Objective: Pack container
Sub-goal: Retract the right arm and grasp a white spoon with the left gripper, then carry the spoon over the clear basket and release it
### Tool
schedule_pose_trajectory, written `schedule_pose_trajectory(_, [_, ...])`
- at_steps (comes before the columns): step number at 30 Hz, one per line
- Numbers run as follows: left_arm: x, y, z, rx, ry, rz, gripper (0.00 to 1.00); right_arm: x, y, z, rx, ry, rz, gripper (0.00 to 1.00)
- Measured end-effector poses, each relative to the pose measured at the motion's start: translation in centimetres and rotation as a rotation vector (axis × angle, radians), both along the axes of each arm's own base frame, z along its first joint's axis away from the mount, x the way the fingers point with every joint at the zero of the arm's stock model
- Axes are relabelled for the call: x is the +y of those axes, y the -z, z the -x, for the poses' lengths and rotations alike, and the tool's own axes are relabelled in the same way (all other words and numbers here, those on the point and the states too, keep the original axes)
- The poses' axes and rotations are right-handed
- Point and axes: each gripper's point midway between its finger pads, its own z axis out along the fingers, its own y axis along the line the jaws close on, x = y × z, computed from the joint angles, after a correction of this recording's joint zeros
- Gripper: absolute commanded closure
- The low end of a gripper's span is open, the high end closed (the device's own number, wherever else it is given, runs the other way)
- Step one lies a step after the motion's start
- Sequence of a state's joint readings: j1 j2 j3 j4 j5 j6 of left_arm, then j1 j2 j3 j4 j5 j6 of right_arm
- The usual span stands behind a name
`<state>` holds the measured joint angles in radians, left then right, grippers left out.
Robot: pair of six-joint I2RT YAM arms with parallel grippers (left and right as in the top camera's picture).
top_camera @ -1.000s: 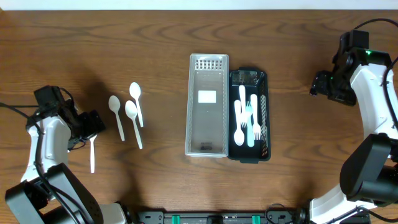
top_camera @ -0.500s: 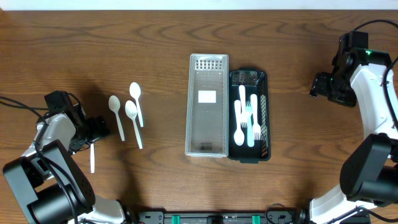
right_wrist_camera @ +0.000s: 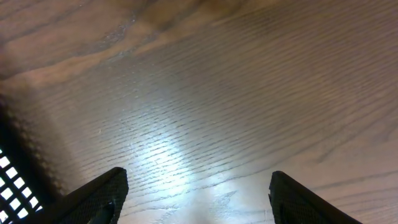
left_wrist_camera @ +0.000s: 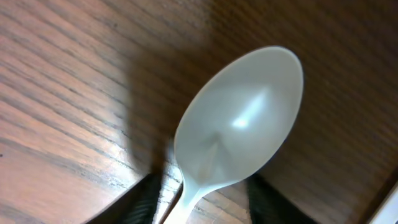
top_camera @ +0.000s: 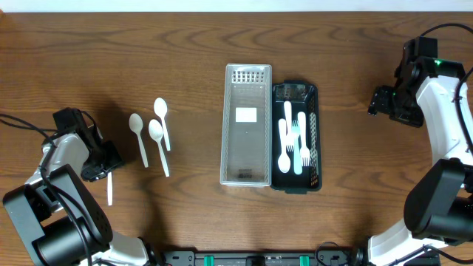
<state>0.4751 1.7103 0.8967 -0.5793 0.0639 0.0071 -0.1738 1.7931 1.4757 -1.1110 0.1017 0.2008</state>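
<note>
Far left: the left gripper [top_camera: 107, 166] sits low over a white spoon [left_wrist_camera: 239, 134] lying on the table [top_camera: 74, 66]. Its jaws are narrowed and straddle the thin neck just behind the bowl. I can't tell if they're actually pinching it yet.

My worry is that the neck sits closer to one finger [left_wrist_camera: 146, 199] than the other. A squeeze could shove the spoon sideways, or it could pivot and slip out on the lift.

The spoon's long axis runs near-to-far across the table, bowl toward the far edge and hollow side up, handle toward the near edge.

Moving right: three loose spoons [top_camera: 155, 131], the clear container [top_camera: 247, 151], and a black basket [top_camera: 315, 140] with cutlery in it. The right gripper [right_wrist_camera: 198, 199] hangs wide and empty.
</note>
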Motion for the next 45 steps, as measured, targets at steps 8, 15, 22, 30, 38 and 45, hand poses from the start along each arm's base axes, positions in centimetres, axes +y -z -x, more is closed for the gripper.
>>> schedule_pose_trajectory(8, [-0.1,0.0,0.0,-0.002,0.003,0.003,0.89,0.0,0.0,0.0,0.0,0.0,0.0,0.25])
schedule_pose_trajectory(15, [-0.1,0.0,0.0,-0.001,0.004,0.003,0.94,0.0,0.0,0.1,0.003,0.0,0.0,0.25])
schedule_pose_trajectory(22, [-0.5,-0.5,0.6,0.035,-0.017,0.024,0.94,0.0,0.0,0.1,0.003,0.0,-0.001,0.25])
schedule_pose_trajectory(30, [-4.9,-10.1,-3.6,-0.067,0.147,0.015,0.94,0.0,0.0,0.0,0.0,0.0,0.0,0.25])
schedule_pose_trajectory(38, [-17.5,-21.5,-8.9,-0.36,0.512,-0.001,0.94,0.0,0.0,0.0,-0.001,0.0,0.0,0.24])
schedule_pose_trajectory(45, [-28.8,-21.5,-9.2,-0.447,0.721,0.087,0.94,0.0,0.0,0.0,0.0,0.0,0.0,0.24])
